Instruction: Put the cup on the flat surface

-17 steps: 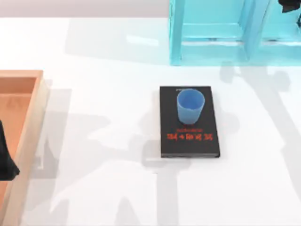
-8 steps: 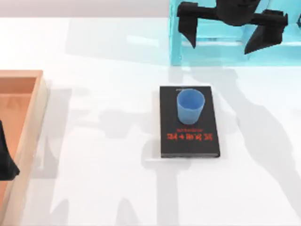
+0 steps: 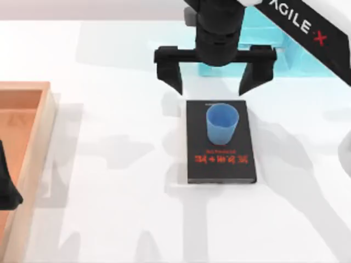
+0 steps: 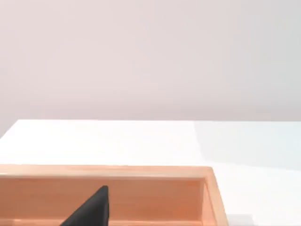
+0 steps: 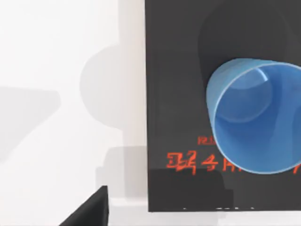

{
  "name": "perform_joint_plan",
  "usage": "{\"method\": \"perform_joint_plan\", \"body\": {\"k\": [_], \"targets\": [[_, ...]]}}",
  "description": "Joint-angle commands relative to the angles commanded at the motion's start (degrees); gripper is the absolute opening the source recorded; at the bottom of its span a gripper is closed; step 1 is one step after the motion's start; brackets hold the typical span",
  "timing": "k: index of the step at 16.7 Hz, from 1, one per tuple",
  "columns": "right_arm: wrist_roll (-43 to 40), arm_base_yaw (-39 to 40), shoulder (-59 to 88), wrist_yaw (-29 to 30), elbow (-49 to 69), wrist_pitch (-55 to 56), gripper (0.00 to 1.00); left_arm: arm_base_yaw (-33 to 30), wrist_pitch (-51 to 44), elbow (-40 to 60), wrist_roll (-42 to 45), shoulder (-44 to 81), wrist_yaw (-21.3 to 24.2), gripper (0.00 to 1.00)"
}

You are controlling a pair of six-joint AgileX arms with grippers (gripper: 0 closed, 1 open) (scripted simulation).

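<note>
Right claw spread wide, empty, above the far edge of the black book (red lettering). Light-blue cup upright on that book, not on the white desk. Left claw parked over the orange tray; grip state indiscernible.

You see the cup upright on the book mid-table; the right gripper spread wide at its 12 o'clock, the tray at 9 o'clock.
</note>
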Motion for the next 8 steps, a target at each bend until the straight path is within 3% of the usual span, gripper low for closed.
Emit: {"method": "perform_joint_plan", "body": {"k": [8], "targets": [[-0.18, -0.21, -0.17, -0.02, -2.39, 2.35, 1.0, 0.0, 0.0, 0.0, 0.0, 0.0, 0.0, 1.0]]}}
